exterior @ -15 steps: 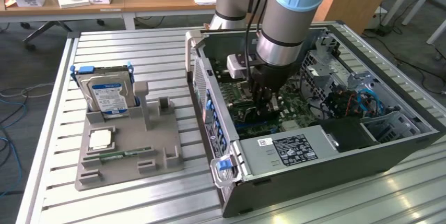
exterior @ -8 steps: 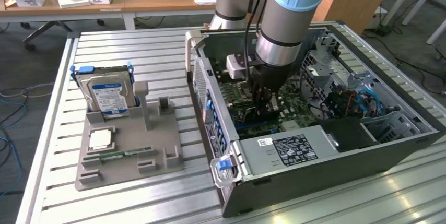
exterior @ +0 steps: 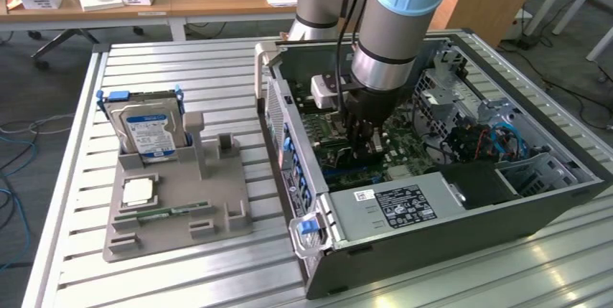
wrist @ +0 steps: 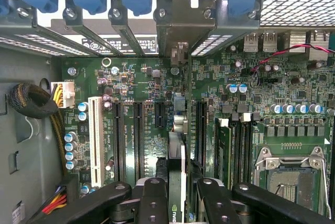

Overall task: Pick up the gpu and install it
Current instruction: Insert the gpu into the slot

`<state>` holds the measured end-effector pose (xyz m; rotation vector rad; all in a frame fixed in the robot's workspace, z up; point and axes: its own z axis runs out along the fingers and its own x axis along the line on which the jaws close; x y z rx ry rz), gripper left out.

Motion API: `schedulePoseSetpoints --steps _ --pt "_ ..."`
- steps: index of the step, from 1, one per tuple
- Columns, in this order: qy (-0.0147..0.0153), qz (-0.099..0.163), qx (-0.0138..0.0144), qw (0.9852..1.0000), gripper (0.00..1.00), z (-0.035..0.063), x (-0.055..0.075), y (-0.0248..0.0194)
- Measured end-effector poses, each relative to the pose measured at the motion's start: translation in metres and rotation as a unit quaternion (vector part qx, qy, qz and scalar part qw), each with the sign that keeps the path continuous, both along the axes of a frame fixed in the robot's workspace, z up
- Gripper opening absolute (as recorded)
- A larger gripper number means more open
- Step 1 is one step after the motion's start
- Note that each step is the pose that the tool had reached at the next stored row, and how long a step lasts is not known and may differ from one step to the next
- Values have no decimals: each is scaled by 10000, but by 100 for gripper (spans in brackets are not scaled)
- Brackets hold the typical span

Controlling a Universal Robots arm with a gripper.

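The gpu (wrist: pixel 177 150) stands on edge over the green motherboard (wrist: pixel 141 88) inside the open computer case (exterior: pixel 536 215). I see it as a thin strip with a logo near my fingers. Its silver bracket (wrist: pixel 183 25) sits against the rear slot openings, under the blue clips. My gripper (wrist: pixel 178 195) is shut on the card, black fingers (wrist: pixel 152 198) on either side. In the exterior view the gripper (exterior: pixel 366 146) reaches straight down into the case. The card runs between the black expansion slots (wrist: pixel 137 140); I cannot tell whether it sits in one.
A grey holder (exterior: pixel 177 207) at the exterior view's left carries the silver hard drive (exterior: pixel 148 132), a narrow memory stick (exterior: pixel 172 212) and a small square chip (exterior: pixel 139 192). The power supply (exterior: pixel 403 204), drive cages (exterior: pixel 498 128), memory sticks (wrist: pixel 225 145) and processor socket (wrist: pixel 293 171) crowd the case.
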<state>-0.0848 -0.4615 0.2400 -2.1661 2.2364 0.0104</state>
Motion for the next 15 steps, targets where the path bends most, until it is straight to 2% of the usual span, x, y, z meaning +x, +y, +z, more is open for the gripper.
schedulePoseSetpoints --steps 15 --pt "0 3 -1 10000 26 -9 -2 -16"
